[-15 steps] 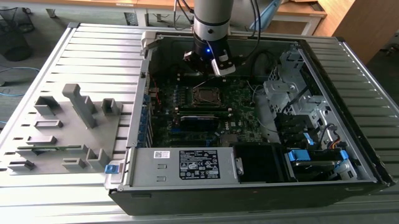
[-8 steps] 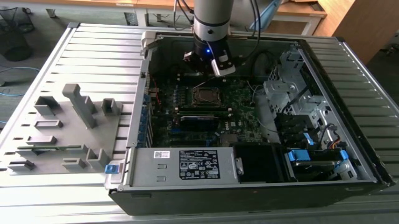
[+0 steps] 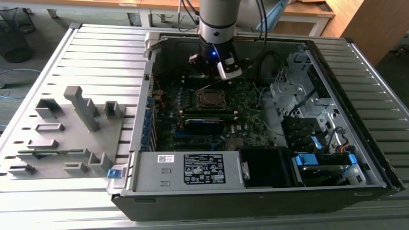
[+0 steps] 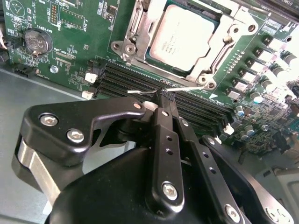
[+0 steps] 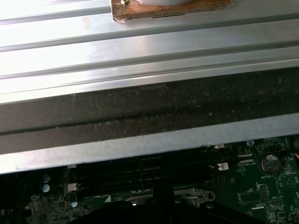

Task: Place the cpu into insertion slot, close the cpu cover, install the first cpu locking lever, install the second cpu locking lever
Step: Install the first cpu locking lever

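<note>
Two black metal fingers (image 4: 164,122) of the robot's black gripper (image 4: 166,95) meet at their tips in the second wrist view, pressed together with nothing between them. The closed tips hang just above a thin silver wire lever (image 4: 187,88) that runs along the long black memory slots (image 4: 140,84), close to the socket's near edge.

Beyond the tips lies the small flat square cpu (image 4: 186,38) with its dull silver-grey metal top, faint print across it, seated flat in the dark square insertion slot (image 4: 154,63). The thin silver-grey metal cpu cover (image 4: 226,35) lies down around the chip, its large central opening framing the metal top, with round screw heads at its corners. A silver coin cell battery (image 4: 37,41) sits on the green circuit board (image 4: 74,28), well apart from the socket.

In the exterior view the gripper (image 3: 217,72) points down into the open black computer case (image 3: 255,201), over the far part of the board and near the socket (image 3: 210,98), which shows as a dark square with a metal rim. The case rests on a ribbed grey metal table (image 3: 38,201), and grey plastic fixture blocks (image 3: 82,108) stand on the table at the exterior view's left, close beside the case.
</note>
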You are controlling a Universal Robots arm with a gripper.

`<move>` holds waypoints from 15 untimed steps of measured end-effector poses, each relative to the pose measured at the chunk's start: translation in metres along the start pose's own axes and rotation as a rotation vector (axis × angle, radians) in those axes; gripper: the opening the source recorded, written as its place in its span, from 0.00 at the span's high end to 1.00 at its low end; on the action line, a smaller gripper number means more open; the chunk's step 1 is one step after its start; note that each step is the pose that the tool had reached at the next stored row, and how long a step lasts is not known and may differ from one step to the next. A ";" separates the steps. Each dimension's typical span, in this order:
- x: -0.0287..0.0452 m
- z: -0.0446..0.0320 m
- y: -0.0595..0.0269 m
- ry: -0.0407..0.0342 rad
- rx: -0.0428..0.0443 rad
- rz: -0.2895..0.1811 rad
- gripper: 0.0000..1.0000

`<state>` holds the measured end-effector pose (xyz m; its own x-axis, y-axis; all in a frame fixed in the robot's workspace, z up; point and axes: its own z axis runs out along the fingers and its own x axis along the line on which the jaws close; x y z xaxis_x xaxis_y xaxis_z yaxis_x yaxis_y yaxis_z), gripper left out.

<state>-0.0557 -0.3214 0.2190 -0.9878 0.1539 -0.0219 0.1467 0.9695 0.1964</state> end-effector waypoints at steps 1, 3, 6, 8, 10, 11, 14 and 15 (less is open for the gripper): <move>-0.0005 0.0002 0.0001 -0.0001 -0.0001 0.000 0.89; -0.0014 0.0006 0.0002 -0.0002 -0.0003 0.000 0.89; -0.0026 0.0010 0.0004 -0.0001 -0.0001 0.000 0.89; -0.0034 0.0017 0.0005 0.0000 0.0000 0.000 0.89; -0.0041 0.0026 0.0004 -0.0001 -0.0001 0.000 0.89; -0.0045 0.0032 0.0004 0.0000 -0.0001 0.000 0.89; -0.0051 0.0054 0.0002 -0.0002 0.0002 0.000 0.89; -0.0052 0.0062 0.0002 -0.0002 0.0003 0.000 0.89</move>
<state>-0.0502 -0.3208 0.2131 -0.9878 0.1540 -0.0220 0.1468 0.9695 0.1961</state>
